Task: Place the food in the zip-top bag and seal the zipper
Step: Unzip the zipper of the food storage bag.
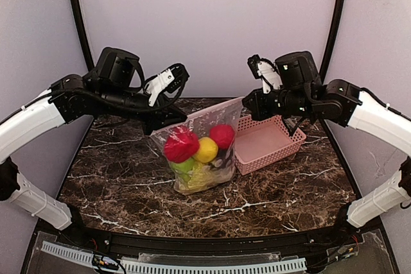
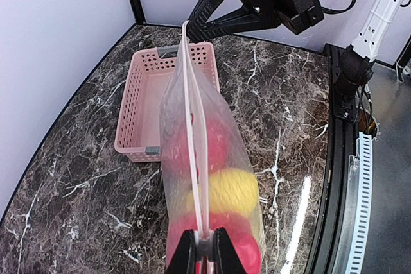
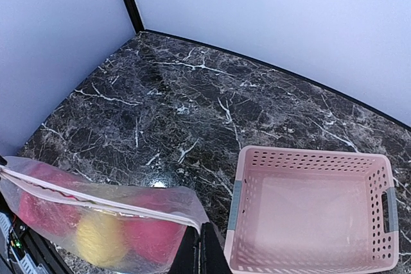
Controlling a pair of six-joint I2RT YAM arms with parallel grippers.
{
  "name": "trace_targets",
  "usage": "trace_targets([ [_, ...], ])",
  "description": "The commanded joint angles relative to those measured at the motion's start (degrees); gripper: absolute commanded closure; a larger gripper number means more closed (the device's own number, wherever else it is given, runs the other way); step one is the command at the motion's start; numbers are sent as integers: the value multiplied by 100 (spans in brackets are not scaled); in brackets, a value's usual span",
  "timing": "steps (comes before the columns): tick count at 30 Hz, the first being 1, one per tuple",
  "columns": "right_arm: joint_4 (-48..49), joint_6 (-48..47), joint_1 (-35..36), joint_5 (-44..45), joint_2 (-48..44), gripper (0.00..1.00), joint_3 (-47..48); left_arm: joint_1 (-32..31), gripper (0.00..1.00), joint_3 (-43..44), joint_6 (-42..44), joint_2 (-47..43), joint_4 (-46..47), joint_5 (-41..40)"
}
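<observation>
A dark marble table [image 1: 128, 184] with white veins stood against pale lilac walls. Above it the zip-top bag [image 1: 200, 119] hung stretched between both arms, its bulging lower end sagging to the table just left of a pink lattice basket [image 1: 263, 160]. The left gripper [image 2: 204, 248] was clamped on one end of the bag's mouth edge and the right gripper [image 3: 199, 248] was closed tight on the other end. The zipper [image 2: 191, 113] ran taut between them as two pale edges, slightly parted along part of their length. Inside the bag lay a red bell pepper [image 1: 181, 144], a yellow round piece [image 1: 207, 149], a red round piece [image 1: 222, 136] and green pieces [image 1: 183, 165] beneath.
</observation>
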Motion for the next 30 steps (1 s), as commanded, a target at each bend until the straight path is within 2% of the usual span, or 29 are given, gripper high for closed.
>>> trace_targets([
  [1,-139,129,-355,837,-280,100,-77,183,99,-201,14,-424,-764,218],
  [11,-131,143,-426,613,-267,100,-108,323,99,-423,15,-516,-788,377],
  [16,256,-326,-426,-569,-295,99,-174,325,99,-576,-45,-493,-498,601],
  [17,373,-446,-426,-887,-331,90,-199,328,99,-600,-72,-489,-385,621],
  [20,587,-719,-406,-1509,-493,49,-282,323,99,-684,-117,-486,-222,735],
  [21,660,-813,-376,-1623,-582,37,-323,323,99,-692,-116,-486,-169,754],
  [24,869,-1169,-249,-2073,-864,15,-444,323,99,-694,-143,-497,-91,765],
  [26,989,-1428,-144,-2582,-972,7,-470,325,99,-699,-165,-523,-44,784],
  [30,1267,-1829,228,-3177,-872,6,-427,332,99,-713,-206,-606,45,916],
])
